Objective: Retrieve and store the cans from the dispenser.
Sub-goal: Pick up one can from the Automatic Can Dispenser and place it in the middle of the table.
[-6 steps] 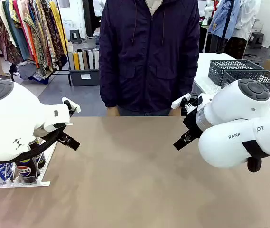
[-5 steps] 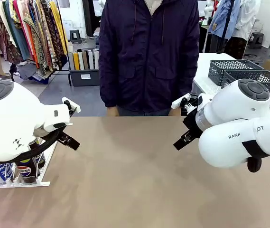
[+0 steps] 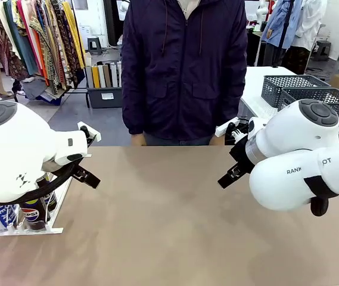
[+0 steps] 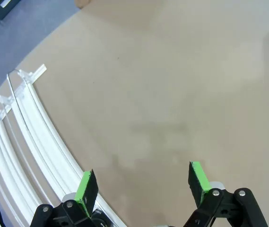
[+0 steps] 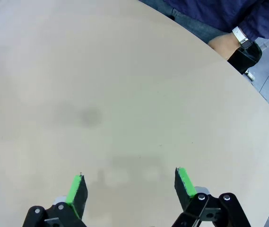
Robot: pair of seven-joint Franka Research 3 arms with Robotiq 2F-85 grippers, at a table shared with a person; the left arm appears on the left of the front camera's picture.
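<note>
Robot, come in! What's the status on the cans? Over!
Left end effector open, empty. Right end effector open, empty. Cans in dispenser. Person at far edge.

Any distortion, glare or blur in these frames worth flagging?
Front view: sharp, evenly lit, no glare on the table. Left wrist view: fisheye bends the dispenser rails into arcs; a soft shadow lies ahead of the open left hand. Right wrist view: table edge bows; faint shadows ahead of the open right hand.

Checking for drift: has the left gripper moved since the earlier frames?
No. The left gripper holds the same spot beside the dispenser in the front view.
</note>
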